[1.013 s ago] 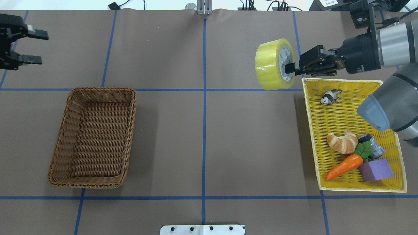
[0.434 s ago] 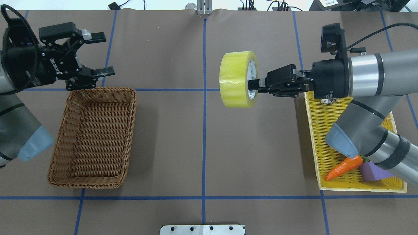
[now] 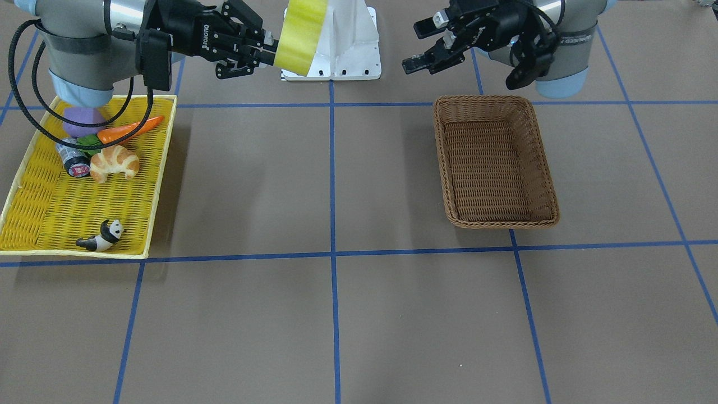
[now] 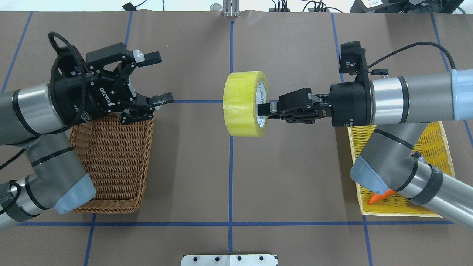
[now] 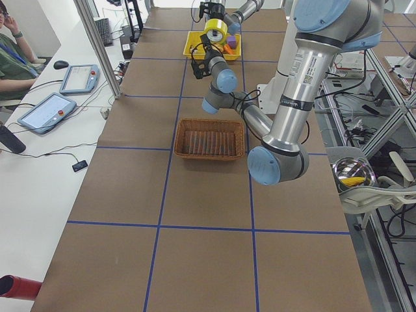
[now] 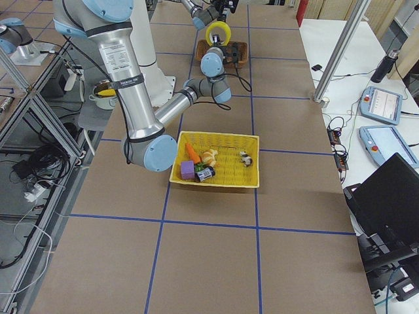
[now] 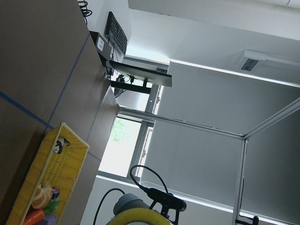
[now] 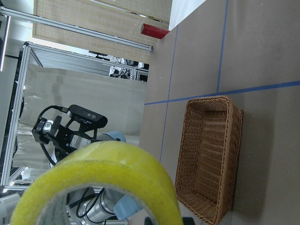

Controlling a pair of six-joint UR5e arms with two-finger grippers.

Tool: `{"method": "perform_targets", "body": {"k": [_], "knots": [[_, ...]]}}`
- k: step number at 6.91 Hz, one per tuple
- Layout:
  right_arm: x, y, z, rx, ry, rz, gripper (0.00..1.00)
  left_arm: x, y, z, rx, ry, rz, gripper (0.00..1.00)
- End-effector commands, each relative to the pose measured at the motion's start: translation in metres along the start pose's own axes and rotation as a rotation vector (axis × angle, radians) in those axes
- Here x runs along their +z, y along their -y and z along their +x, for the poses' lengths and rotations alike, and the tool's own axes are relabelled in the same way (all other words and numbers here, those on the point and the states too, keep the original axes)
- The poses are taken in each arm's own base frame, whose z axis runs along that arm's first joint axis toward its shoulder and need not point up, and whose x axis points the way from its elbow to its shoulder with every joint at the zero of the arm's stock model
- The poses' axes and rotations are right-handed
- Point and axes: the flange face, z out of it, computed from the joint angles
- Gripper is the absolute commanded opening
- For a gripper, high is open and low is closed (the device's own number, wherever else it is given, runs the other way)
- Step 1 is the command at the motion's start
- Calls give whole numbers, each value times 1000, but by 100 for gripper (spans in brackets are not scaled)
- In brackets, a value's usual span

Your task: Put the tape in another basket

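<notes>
- While it is spread wide and holds nothing, the left gripper (image 4: 159,77) hangs high up by the brown wicker basket (image 4: 111,159).
- The yellow tape roll (image 4: 240,103) is up in the air over the table's (image 4: 184,166) middle.
- The right gripper (image 4: 263,111) pinches the roll's side tight.

Tape (image 4: 239,104): translucent yellow, white core with green print. Basket (image 4: 111,159): brown wicker weave. Tray (image 3: 50,207): bright yellow weave. Table (image 4: 295,177): brown, blue grid.
</notes>
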Motion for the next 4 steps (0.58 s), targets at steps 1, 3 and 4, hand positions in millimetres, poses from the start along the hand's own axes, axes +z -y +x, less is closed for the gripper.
{"method": "perform_targets", "body": {"k": [1,3,4], "knots": [[11,-7,5,14,-1,-11,0,20,-22,-8,-30,-7,-47,97],[24,-19,11,31,5,-18,0,36,-40,-13,-53,-22,-74,97],[33,-29,13,44,10,-21,0,41,-48,-20,-62,-23,-78,97]]}}
